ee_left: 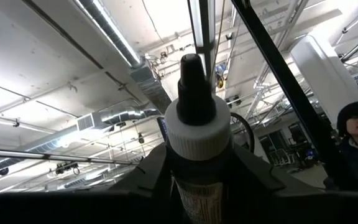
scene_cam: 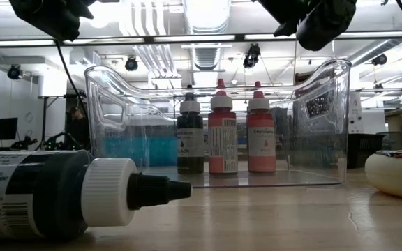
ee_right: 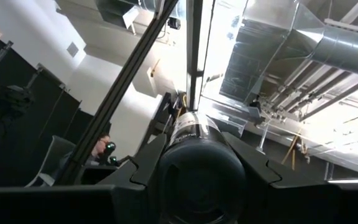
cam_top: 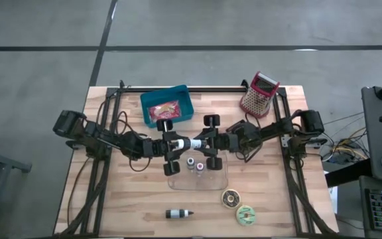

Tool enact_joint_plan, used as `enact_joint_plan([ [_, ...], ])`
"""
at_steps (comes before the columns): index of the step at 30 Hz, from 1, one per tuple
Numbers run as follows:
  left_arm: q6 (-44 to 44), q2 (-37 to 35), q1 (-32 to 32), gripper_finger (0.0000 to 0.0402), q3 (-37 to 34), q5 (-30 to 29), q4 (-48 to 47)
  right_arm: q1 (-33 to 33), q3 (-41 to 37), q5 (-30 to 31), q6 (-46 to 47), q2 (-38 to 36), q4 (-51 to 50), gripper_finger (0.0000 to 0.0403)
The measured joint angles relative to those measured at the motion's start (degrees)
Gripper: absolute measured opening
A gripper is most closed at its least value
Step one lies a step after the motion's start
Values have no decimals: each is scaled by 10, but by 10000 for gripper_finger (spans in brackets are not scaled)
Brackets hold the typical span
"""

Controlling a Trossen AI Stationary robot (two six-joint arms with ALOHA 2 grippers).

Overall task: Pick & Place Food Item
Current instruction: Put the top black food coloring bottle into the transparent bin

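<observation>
Above the clear bin, mid-table, my two grippers meet around one dark bottle with a white ribbed cap and black nozzle. My left gripper comes from the left and my right gripper from the right, both tipped upward and both shut on the bottle. The left wrist view shows its cap end, the right wrist view its round dark base. In the bin stand a black, a red and a pink bottle, upright on their bases. My left gripper pinches the bottle's body just below the white cap between its two fingers. It comes from the table's left, slanting upward. The bottle is lifted clear, its nozzle standing up past the fingers. My right gripper pinches the bottle's base end between its two fingers. It comes from the table's right, slanting upward, and the bottle runs on along the fingers, away from the wrist. The bottle is clear of the bin and table.
Another white-capped dark bottle lies on its side near the front edge. A blue bin with a red packet stands at the back, a red grater at back right, two rings front right. A person stands beyond the table.
</observation>
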Motion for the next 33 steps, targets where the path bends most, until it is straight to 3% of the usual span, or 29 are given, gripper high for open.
enact_joint_plan([
  [4,9,0,0,122,-1,1,-1,1,-1,16,-9,-1,-14,141],
  [10,19,0,0,115,0,4,-17,-1,-6,69,2,-15,-103,236],
  [14,26,0,0,115,5,6,-29,0,-10,72,-1,-43,-180,285],
  [20,29,-30,0,114,-2,2,-91,3,-53,82,4,-125,-341,302],
  [24,24,-91,-3,114,-4,-34,-213,4,-82,116,27,-203,-481,293],
  [28,-16,-173,-5,114,-5,-81,-406,7,-90,148,59,-284,-634,281],
  [33,-106,-246,-5,114,3,-112,-634,23,-112,177,75,-353,-726,269],
])
